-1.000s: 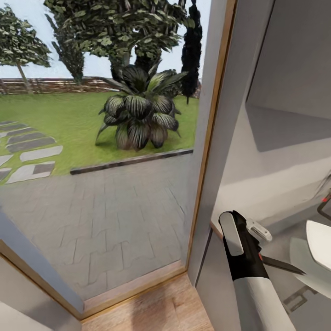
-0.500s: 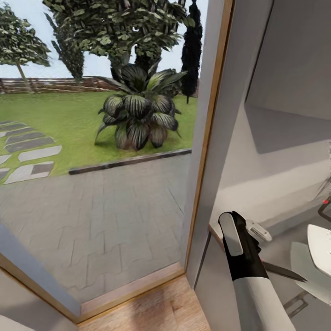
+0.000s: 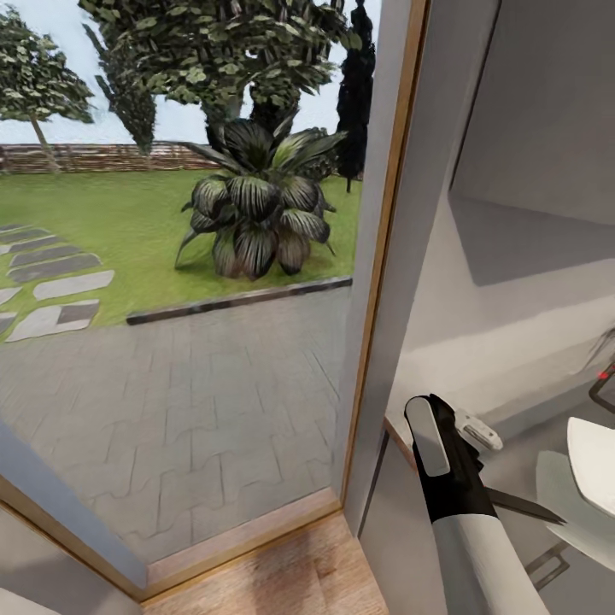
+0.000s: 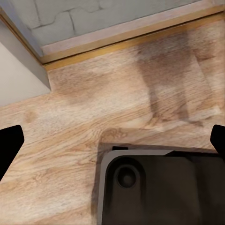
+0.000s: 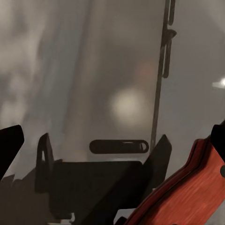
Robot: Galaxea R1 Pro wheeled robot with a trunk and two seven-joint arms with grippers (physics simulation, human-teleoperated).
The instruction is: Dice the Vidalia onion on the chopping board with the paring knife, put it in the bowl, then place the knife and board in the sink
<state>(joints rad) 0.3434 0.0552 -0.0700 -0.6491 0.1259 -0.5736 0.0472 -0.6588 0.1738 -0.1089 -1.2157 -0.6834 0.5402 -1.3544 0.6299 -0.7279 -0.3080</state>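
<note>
Two black fingertips [image 5: 10, 145] logged for right gripper [image 5: 112, 140], set wide apart in the right wrist view. Noted red-and-black handle of paring knife [image 5: 187, 187] lying against one of them, on the side facing the other. Cannot tell whether the handle is truly clamped.

Logged left gripper [image 4: 112, 145] as spread wide with nothing between the fingers, hanging over wooden floor [image 4: 70, 117] and a dark rounded panel [image 4: 164, 187].

Recorded right arm [image 3: 474, 547] in the head view left of the bowl [image 3: 598, 465]: white forearm rising steeply, black wrist above it, gripper end tipped toward the wall behind the bowl.

Observed dark knife blade jutting from behind the wrist, long axis running across toward the bowl, tip aimed at the bowl's near rim and dipping slightly. Seen just short of the bowl, apart from it, above the grey countertop [image 3: 512, 461] on which the bowl sits.
</note>
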